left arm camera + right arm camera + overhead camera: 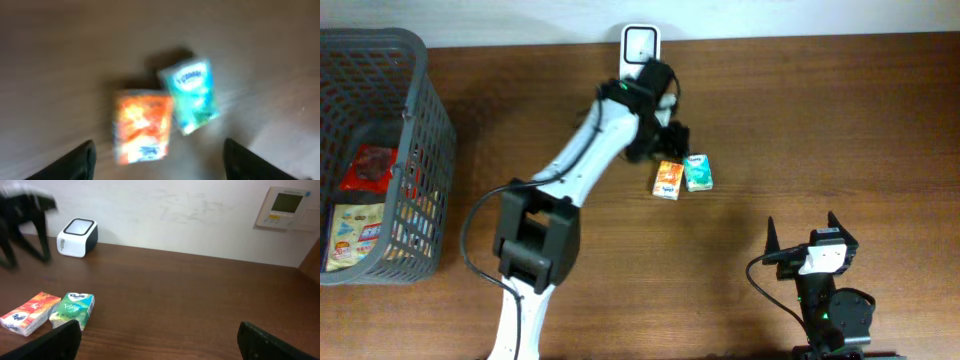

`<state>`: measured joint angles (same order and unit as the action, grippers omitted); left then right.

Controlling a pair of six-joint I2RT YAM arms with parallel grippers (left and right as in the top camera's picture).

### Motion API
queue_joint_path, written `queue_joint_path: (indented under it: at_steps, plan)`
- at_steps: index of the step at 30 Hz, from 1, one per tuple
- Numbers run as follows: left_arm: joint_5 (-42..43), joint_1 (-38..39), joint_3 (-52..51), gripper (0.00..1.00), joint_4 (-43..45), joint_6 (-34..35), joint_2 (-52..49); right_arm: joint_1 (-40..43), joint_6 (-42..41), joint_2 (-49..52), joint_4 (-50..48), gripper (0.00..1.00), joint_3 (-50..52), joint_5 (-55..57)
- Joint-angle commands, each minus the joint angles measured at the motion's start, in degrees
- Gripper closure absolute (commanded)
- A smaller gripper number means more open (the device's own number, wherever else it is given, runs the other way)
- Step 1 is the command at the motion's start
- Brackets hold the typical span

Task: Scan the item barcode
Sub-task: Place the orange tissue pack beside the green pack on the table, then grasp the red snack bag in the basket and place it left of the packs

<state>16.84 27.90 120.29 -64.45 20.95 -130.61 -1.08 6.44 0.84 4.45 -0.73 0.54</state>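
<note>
Orange packet [668,180]: small printed pack, likely pocket tissues, lying flat on the table [840,120]. It sits on the robot's side of the scanner [640,45] and a little to the robot's right of it, near but not in front of the scanner window. The green packet [698,173] lies just beside it, to the robot's right, and the two touch or all but touch. Either one could be the item. No barcode shows on the upper faces, and the wrist view is too blurred to read print.

Left gripper [158,152]: claw spread wide with nothing between the fingers, hovering over the pair between them and the scanner. Neither packet is held.

Right gripper [807,235]: claw spread to its widest and empty, well apart from the scanner at the near right of the table.

Basket [420,120]: far to the robot's left of the scanner, with more packaged goods inside.

Handling, as a judgement:
- The pack looks light and soft, and will give under the fingers.
- The film wrap is probably slick, so a firm pinch suits it; there is little risk of damage.
- Best hold is across the two ends clear of the green neighbour, since the shared side leaves no room for a finger.
- The barcode is probably underneath, so the pack needs lifting and tilting toward the scanner window.
</note>
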Motion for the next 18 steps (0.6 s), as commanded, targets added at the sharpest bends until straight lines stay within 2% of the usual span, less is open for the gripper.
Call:
queue_joint_path:
  at_steps: [1, 2, 3, 4, 5, 6, 8, 11, 16, 18]
  plan:
    - [-11.5, -5.6, 16.1, 0.34, -9.6, -3.0, 0.4, 0.3, 0.2, -0.4, 0.3, 0.02, 0.4, 0.1]
    - [-15.3, -7.9, 24.2, 0.72, -15.1, -3.3, 0.4, 0.3, 0.2, -0.4, 0.3, 0.01, 0.4, 0.1]
    - [-17.2, -9.3, 28.5, 0.80, -17.3, -3.3, 0.4, 0.3, 0.2, -0.4, 0.3, 0.02, 0.4, 0.1]
    - [-19.6, -11.7, 34.9, 0.71, -20.2, -3.3, 0.4, 0.3, 0.2, -0.4, 0.3, 0.01, 0.4, 0.1]
    - [-20.9, -13.7, 39.5, 0.43, -22.5, -3.3, 0.4, 0.3, 0.2, -0.4, 0.3, 0.01, 0.4, 0.1]
    - [-21.9, -16.0, 44.2, 0.33, -25.1, -4.1, 0.4, 0.3, 0.2, -0.4, 0.3, 0.01, 0.4, 0.1]
    - [-23.3, -22.9, 54.4, 0.24, -31.8, -4.1, 0.4, 0.3, 0.2, -0.4, 0.3, 0.02, 0.4, 0.1]
    - [-22.3, -33.8, 59.6, 0.01, -32.3, -2.6, 1.2, 0.3, 0.2, -0.4, 0.3, 0.01, 0.4, 0.1]
    - [-22.2, -51.0, 55.3, 0.01, -32.3, -0.3, 1.3, 0.3, 0.2, -0.4, 0.3, 0.02, 0.4, 0.1]
    - [-22.7, -56.2, 50.3, 0.01, -32.3, 3.5, 1.2, 0.3, 0.2, -0.4, 0.3, 0.02, 0.4, 0.1]
